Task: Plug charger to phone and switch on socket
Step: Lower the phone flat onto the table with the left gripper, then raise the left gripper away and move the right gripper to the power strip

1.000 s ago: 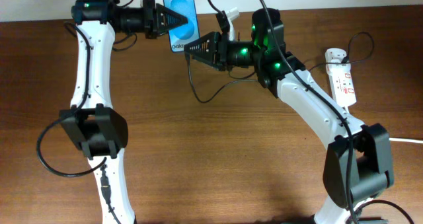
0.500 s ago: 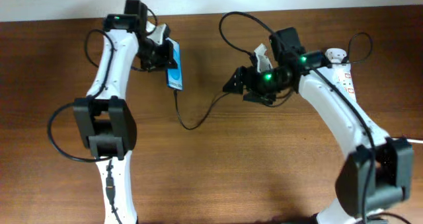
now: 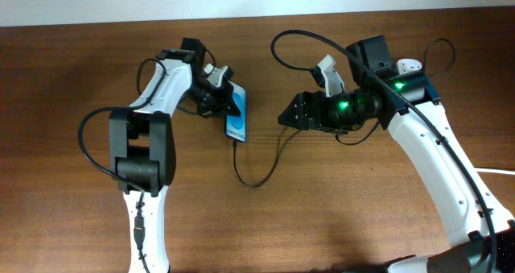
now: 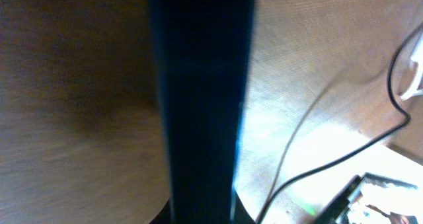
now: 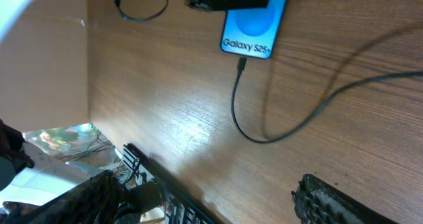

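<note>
phone (image 3: 237,123) in left pincer (image 3: 228,105), charger (image 5: 233,108) tip at its base

The phone (image 5: 255,34) screen reads "Galaxy S25+".

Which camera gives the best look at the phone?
Right wrist: the phone shows its blue screen, Galaxy lettering and bottom edge, with the charger tip there. Overhead shows it small and partly covered. Left wrist shows only a dark, blurred band, probably its edge.
</note>
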You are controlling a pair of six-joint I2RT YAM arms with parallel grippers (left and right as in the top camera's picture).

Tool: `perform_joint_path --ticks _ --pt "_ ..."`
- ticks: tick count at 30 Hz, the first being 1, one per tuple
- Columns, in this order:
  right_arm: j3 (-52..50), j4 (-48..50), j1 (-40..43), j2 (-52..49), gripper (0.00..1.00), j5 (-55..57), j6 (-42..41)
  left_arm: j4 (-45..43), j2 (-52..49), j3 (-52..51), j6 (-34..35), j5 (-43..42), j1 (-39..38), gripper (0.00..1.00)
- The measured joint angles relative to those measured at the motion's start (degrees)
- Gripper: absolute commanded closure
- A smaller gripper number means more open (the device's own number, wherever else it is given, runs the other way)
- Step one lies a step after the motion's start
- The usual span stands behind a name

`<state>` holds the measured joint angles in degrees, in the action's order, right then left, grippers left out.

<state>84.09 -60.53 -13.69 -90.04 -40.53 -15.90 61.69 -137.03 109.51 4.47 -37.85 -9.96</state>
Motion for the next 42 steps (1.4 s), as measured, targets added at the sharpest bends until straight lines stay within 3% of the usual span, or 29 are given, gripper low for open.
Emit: perform_joint_path --ticks 7,12,14,18,19,20,23,24,25,26,31,35,37,39,42 --pt "0.0 -0.11 0.0 0.0 0.12 -0.02 0.07 -5.44 0.0 -0.57 1.16 -2.14 -4.7 1.0" --pt "0.0 -0.15 0.0 0.0 0.11 0.04 0.07 -6.93 0.46 -0.55 3.74 0.07 -4.76 0.89" --pt "0.0 -0.15 0.0 0.0 0.08 0.04 0.04 -7.74 0.55 -0.55 4.15 2.32 -4.76 0.76" --pt "0.0 -0.15 0.0 0.0 0.02 0.07 0.07 -8.2 0.55 -0.57 3.67 6.62 -4.76 0.64" --pt "0.0 -0.15 0.0 0.0 0.01 0.24 0.13 -8.17 0.55 -0.57 3.58 7.37 -4.76 0.58" --pt "0.0 -0.17 0.0 0.0 0.01 0.85 0.24 -8.17 0.55 -0.57 3.54 8.17 -4.76 0.44" --pt "0.0 -0.22 0.0 0.0 0.02 5.44 0.28 -7.96 0.79 -0.48 3.48 10.01 -4.74 0.34" --pt "0.0 -0.44 0.0 0.0 0.02 7.54 0.24 -7.48 1.07 -0.42 3.48 11.87 -4.79 0.23" --pt "0.0 -1.25 0.28 0.0 0.02 10.93 -0.33 -7.02 1.36 -0.35 3.48 13.44 -4.76 0.06" --pt "0.0 -1.44 0.94 0.0 0.02 12.66 -0.66 -6.82 1.73 -0.22 3.45 14.84 -4.79 0.0" --pt "0.0 -1.38 14.21 0.0 0.02 22.77 -1.2 -5.35 7.15 0.11 3.28 20.92 -0.24 0.01" --pt "0.02 2.56 26.93 -3.96 0.02 30.6 -1.49 -7.23 38.29 2.38 3.28 32.96 4.74 0.01" --pt "-0.07 7.76 32.98 -6.16 0.02 30.82 -1.44 -7.17 47.43 3.45 3.28 36.68 5.18 0.01" --pt "0.09 8.44 36.63 -6.27 0.02 31.01 -1.46 -6.93 50.66 3.45 3.28 38.03 5.18 0.01" --pt "7.65 1.49 42.69 -12.46 0.01 30.73 1.2 -6.58 51.1 3.1 3.28 38.97 5.18 0.01"
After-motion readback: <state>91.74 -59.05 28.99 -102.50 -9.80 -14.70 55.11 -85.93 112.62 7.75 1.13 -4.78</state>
